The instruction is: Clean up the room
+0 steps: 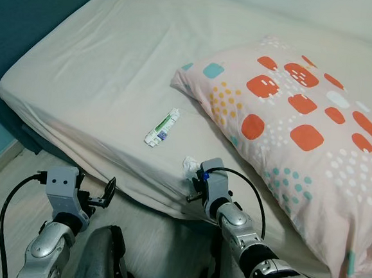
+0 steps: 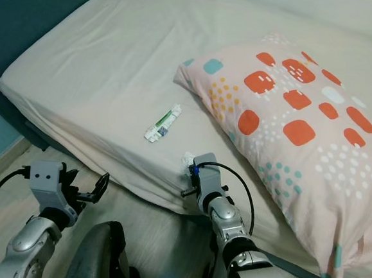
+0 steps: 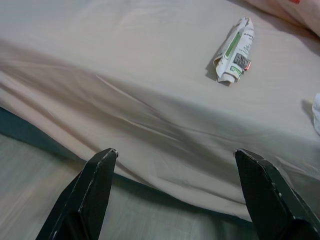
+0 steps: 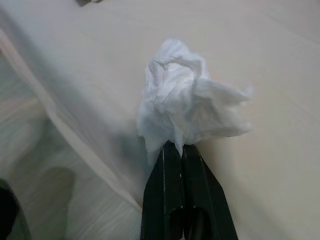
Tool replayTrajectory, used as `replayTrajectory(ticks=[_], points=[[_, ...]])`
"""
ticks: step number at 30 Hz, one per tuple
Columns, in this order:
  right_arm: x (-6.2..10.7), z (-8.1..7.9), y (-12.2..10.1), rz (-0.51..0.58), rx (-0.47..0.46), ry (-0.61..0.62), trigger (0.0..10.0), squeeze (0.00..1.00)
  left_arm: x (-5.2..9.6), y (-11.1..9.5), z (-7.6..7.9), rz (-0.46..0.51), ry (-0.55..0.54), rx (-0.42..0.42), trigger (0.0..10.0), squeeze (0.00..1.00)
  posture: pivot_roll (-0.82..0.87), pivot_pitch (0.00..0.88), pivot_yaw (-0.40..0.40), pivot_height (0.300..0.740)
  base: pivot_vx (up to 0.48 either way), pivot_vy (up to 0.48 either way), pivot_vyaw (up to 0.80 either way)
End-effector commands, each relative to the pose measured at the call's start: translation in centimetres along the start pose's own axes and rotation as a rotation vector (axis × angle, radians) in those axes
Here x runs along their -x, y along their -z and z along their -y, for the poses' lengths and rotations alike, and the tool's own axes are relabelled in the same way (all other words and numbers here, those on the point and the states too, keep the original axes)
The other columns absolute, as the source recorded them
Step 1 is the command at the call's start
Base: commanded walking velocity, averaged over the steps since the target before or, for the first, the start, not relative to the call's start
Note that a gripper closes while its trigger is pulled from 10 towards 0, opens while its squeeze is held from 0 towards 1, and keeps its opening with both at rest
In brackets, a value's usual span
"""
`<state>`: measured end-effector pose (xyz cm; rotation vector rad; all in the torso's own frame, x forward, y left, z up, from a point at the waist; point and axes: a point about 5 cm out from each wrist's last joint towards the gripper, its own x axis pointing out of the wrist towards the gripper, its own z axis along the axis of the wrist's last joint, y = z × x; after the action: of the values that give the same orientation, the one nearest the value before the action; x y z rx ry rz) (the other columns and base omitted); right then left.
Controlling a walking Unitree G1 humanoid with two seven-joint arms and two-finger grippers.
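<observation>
- Right wrist view looks down two black fingers [image 4: 172, 185] pressed together on the bottom edge of a crumpled white tissue [image 4: 187, 107].
- That means the right end effector [image 1: 192, 172] is pinching the tissue. It is over the bed [image 1: 102, 61], close to the bed's near edge.
- From the head views, the tissue is a small white bit at the tip of the right end effector. I cannot tell if it touches the sheet or is lifted a little.
- A squashed white and green tube [image 1: 162, 127], maybe toothpaste, lies flat on the sheet. It is near the tissue but not touching it.
- A big pillow [image 1: 302, 142] with orange squares and dots lies on the bed, on the robot's right side. The tube is just beside its corner.
- The left end effector [image 1: 106, 194] is low, by the side of the bed and over the wooden floor [image 1: 1, 189]. Its two fingers are spread wide and hold nothing.
- In the left wrist view the tube sits ahead, between the two spread fingers [image 3: 90, 195] but well past them.
- I think the step in hand is picking the trash off the bed, and the tissue is already grabbed.
- Next, the right arm needs to lift the tissue away gently and keep the pinch tight, because the paper is soft and held by a small bit.
- The tube is not picked up yet. The free left end effector would need to reach up and over the bed edge to get it.
</observation>
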<state>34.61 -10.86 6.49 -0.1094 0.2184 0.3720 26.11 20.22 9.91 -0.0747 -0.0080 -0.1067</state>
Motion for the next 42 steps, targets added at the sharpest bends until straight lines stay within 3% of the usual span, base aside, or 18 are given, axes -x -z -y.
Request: replayTrajectory(ticks=[1,10,11,14,17,20,23,25,30,32,33,35,39,42], points=[[0.1,0.0,0.2,0.016,-0.042,0.007,0.0,0.0,0.2,0.3,0.0,-0.027,-0.004,0.007,10.0,0.0,0.08,0.376,-0.019,0.565,0.0,0.0,0.0],[-0.2,0.8,-1.5,0.093,-0.121,0.023,0.0,0.0,-1.6,-0.8,0.3,0.022,0.007,0.007,10.0,0.0,0.06,0.331,-0.03,0.565,0.0,0.0,0.0],[-0.2,1.4,-2.3,0.135,-0.159,0.034,0.0,0.0,-2.6,-1.9,0.1,0.063,-0.007,0.009,10.0,0.0,0.05,0.315,-0.034,0.565,0.0,0.0,0.0],[0.0,2.2,-2.8,0.179,-0.181,0.054,0.0,0.0,-3.6,-3.7,-0.5,0.129,-0.03,0.012,10.0,0.0,0.03,0.299,-0.037,0.565,0.0,0.0,0.0],[0.2,2.4,-2.7,0.185,-0.184,0.06,0.0,0.0,-4.1,-4.6,-0.7,0.162,-0.04,0.018,10.0,0.0,0.01,0.288,-0.036,0.565,0.0,0.0,0.0],[0.8,2.7,-2.0,0.192,-0.197,0.066,0.0,0.0,-5.6,-6.7,-0.7,0.237,-0.04,0.048,10.0,0.0,-0.02,0.271,-0.037,0.565,0.0,0.0,-0.68],[1.3,2.6,-1.2,0.194,-0.206,0.07,0.0,0.0,-6.8,-7.0,0.4,0.244,0.011,0.042,10.0,0.0,-0.04,0.26,-0.036,0.565,0.0,0.0,-0.76],[2.0,1.9,-0.1,0.187,-0.215,0.06,0.0,0.0,-8.1,-6.6,2.1,0.222,0.081,-0.023,10.0,0.0,-0.09,0.255,-0.035,0.565,0.0,0.0,-0.59],[2.9,0.9,1.1,0.182,-0.228,0.053,0.0,0.0,-9.6,-5.9,4.1,0.185,0.122,-0.078,10.0,0.0,-0.14,0.24,-0.036,0.565,0.0,0.0,-0.25],[3.4,0.5,1.7,0.177,-0.229,0.051,0.0,0.0,-10.2,-5.3,5.0,0.159,0.125,-0.149,10.0,0.0,-0.15,0.237,-0.039,0.565,0.0,0.0,0.0],[3.4,0.5,1.7,0.177,-0.229,0.051,0.0,0.0,-10.2,-5.3,5.0,0.159,0.125,-0.149,10.0,0.0,-0.15,0.237,-0.039,0.565,0.0,0.0,0.0],[3.9,0.2,2.0,0.172,-0.227,0.043,0.0,0.0,-10.7,-4.3,5.7,0.114,0.112,-0.253,10.0,0.0,-0.17,0.227,-0.049,0.565,0.0,0.0,0.0],[4.2,0.0,2.1,0.17,-0.224,0.032,0.0,0.0,-11.1,-3.5,5.9,0.073,0.092,-0.314,10.0,0.0,-0.19,0.227,-0.048,0.565,0.0,0.0,0.0],[4.4,-0.2,1.9,0.173,-0.219,0.024,0.0,0.0,-11.5,-2.4,6.0,0.011,0.074,-0.426,10.0,0.0,-0.2,0.247,-0.049,0.565,0.0,0.0,0.0]])
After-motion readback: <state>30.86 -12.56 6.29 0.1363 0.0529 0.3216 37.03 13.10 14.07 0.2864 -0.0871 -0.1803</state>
